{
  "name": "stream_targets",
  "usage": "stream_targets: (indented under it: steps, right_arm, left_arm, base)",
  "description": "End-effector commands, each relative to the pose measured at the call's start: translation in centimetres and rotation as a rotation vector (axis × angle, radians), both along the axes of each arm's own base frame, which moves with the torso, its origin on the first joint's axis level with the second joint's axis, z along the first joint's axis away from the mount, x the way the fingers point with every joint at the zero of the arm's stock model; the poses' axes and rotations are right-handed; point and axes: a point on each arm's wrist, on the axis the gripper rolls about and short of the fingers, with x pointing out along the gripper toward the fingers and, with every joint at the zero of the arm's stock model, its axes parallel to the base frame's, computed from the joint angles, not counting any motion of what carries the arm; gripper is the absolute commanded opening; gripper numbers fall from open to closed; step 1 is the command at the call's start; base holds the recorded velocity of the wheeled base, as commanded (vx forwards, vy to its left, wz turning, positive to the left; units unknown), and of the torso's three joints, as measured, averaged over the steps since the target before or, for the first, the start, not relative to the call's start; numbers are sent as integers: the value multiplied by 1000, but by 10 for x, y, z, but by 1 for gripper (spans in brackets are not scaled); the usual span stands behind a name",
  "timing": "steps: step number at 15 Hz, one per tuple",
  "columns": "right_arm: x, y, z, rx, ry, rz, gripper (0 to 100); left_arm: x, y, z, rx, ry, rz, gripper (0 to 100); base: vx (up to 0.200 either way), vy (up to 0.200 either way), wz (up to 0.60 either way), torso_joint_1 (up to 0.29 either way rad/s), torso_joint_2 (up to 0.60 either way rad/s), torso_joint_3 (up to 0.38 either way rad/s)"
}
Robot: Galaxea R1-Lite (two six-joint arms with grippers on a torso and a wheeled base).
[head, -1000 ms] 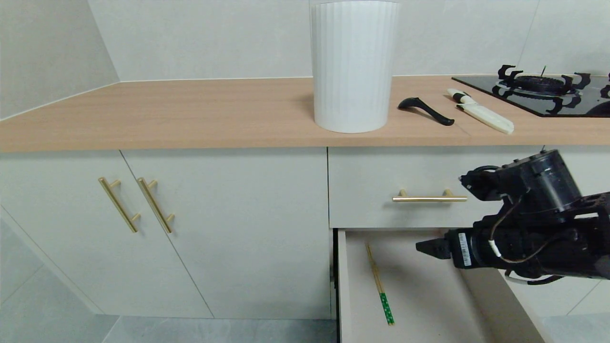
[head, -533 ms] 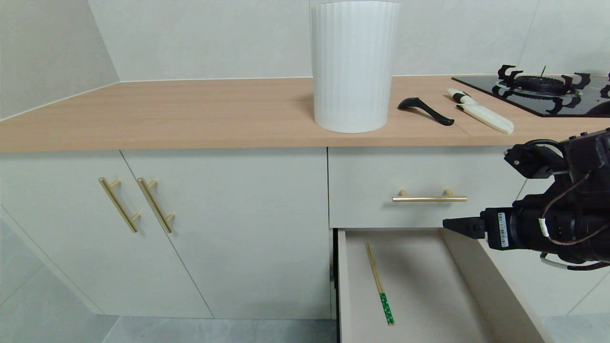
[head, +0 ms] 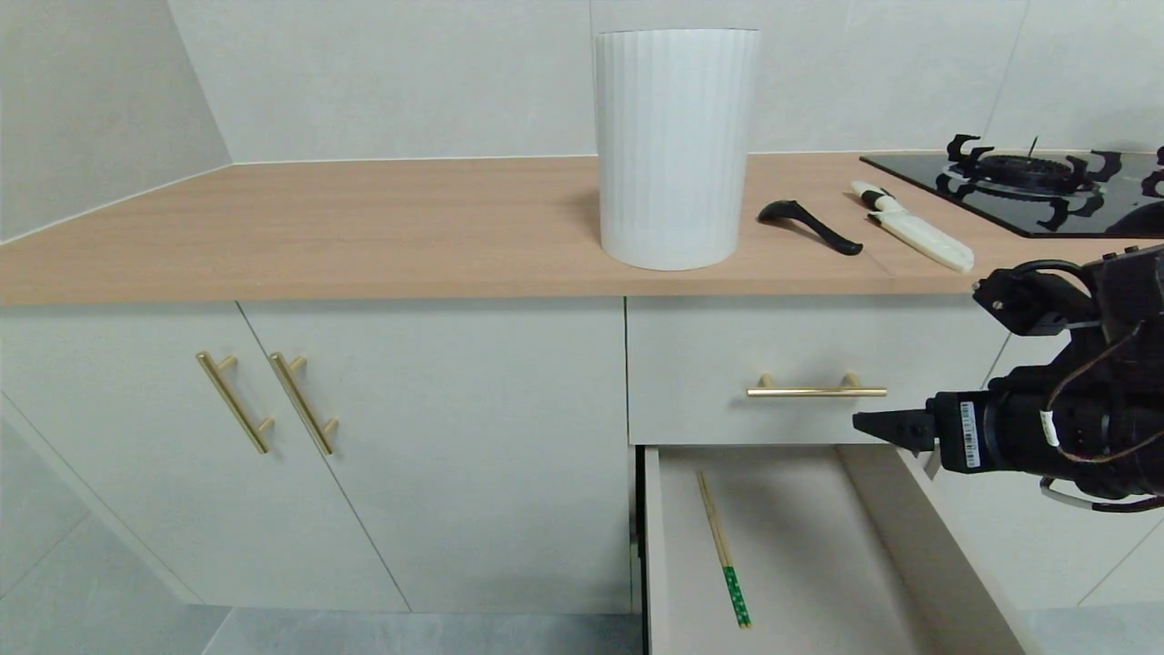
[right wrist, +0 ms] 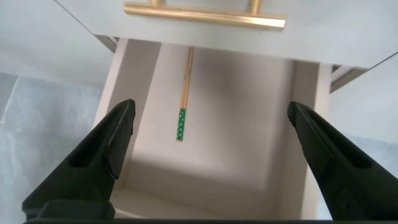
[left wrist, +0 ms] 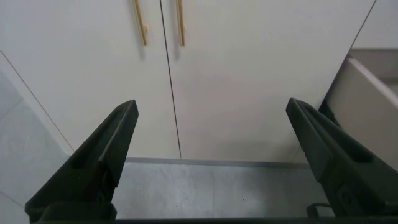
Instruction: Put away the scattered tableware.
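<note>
Kitchen counter [head: 364, 227] with a lower drawer [head: 800, 555] pulled open beneath its right-hand part. A pair of green-tipped chopsticks [head: 723, 546] lies inside, close along the drawer's left wall, in the same spot as a second ago.

The right gripper [head: 887, 428] hung over the drawer's floor a second ago. It has since drawn back to the right and now sits over the drawer's right part, level with the closed drawer front above. Its fingers are spread wide with nothing between them.

The left gripper [left wrist: 211, 112] is likewise spread and empty, facing the cabinet doors [left wrist: 249, 74].

The chopsticks look stowed, but the job is only part done. A black ladle [head: 809, 223] and a white knife [head: 914, 232] lie near the counter's front edge, between a white ribbed container [head: 673, 146] and the hob [head: 1028, 182]. The withdrawal probably frees the arm to fetch one of them.
</note>
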Motion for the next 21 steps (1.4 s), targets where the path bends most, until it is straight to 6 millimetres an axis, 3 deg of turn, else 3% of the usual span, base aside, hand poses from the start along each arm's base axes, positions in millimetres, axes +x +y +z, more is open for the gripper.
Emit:
stream_targets:
  steps: [1, 21]
  right_arm:
    - [1, 0, -2, -5, 10, 2, 100]
    - [10, 5, -9, -7, 11, 5, 100]
  left_arm:
    - [0, 0, 0, -1, 1, 1, 100]
    - [0, 0, 0, -1, 1, 1, 100]
  base:
    - [0, 0, 0, 90, -154, -305]
    - [0, 0, 0, 179, -471, -282]
